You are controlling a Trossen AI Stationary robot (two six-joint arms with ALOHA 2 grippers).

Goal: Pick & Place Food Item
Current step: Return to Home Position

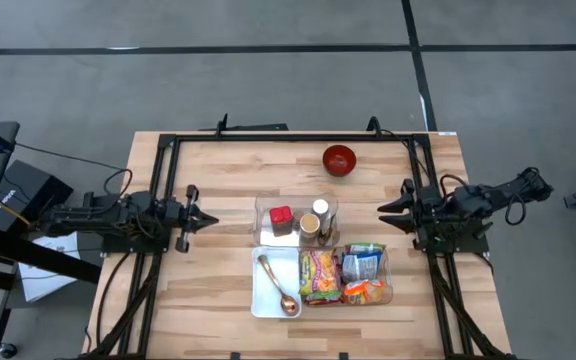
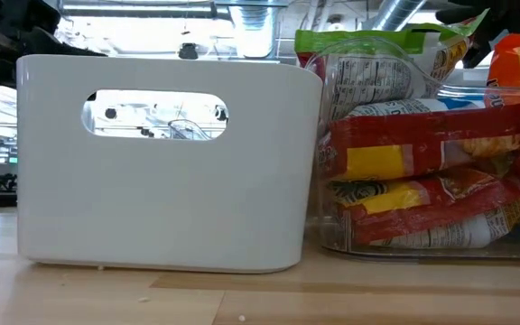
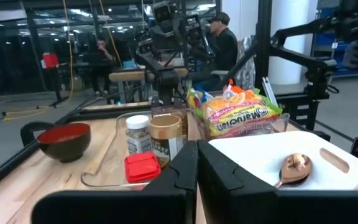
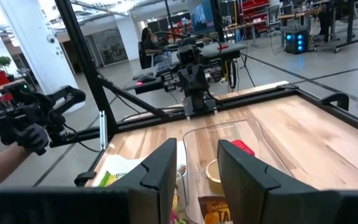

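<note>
Several bright food packets (image 1: 346, 275) stand in a clear bin (image 1: 386, 290) near the table's front; the low view shows them (image 2: 422, 135) beside a white tray (image 2: 161, 181). The white tray (image 1: 260, 290) holds a copper spoon (image 1: 286, 297). Behind them a second clear bin (image 1: 260, 205) holds a red-lidded jar (image 1: 281, 217) and two more jars (image 1: 314, 220). A red bowl (image 1: 339, 159) sits at the far middle. My left gripper (image 1: 211, 218) hovers shut, left of the bins, pointing level at them. My right gripper (image 1: 380, 210) hovers open, right of the bins, with nothing between its fingers.
A black metal frame (image 1: 168, 150) runs along the table's left, far and right sides. Bare wood lies between each gripper and the bins and around the red bowl. People and workstations show in the room beyond the table in both wrist views.
</note>
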